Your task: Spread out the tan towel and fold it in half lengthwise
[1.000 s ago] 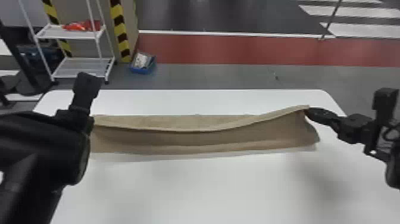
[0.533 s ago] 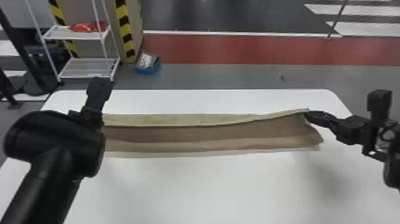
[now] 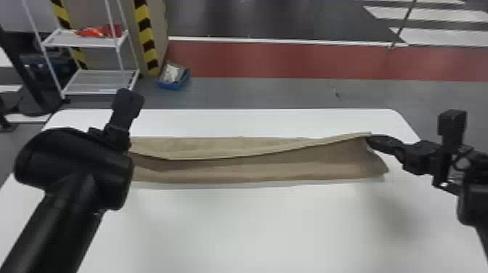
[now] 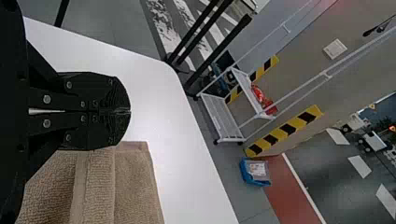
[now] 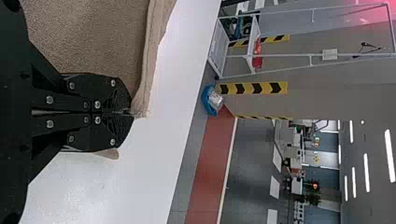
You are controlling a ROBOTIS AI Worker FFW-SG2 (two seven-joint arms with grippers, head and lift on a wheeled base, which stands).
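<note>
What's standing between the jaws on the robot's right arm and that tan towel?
Nothing that I can see: the right gripper has its jaws shut on the right end of the tan towel's raised edge, above the white table.

Past the table's (image 3: pixel 290 228) far left corner, a rack (image 3: pixel 98 82) stands by a wall (image 5: pixel 327 74); past the far edge, a bin (image 3: pixel 170 85) sits near a red floor strip (image 3: pixel 308 60).
</note>
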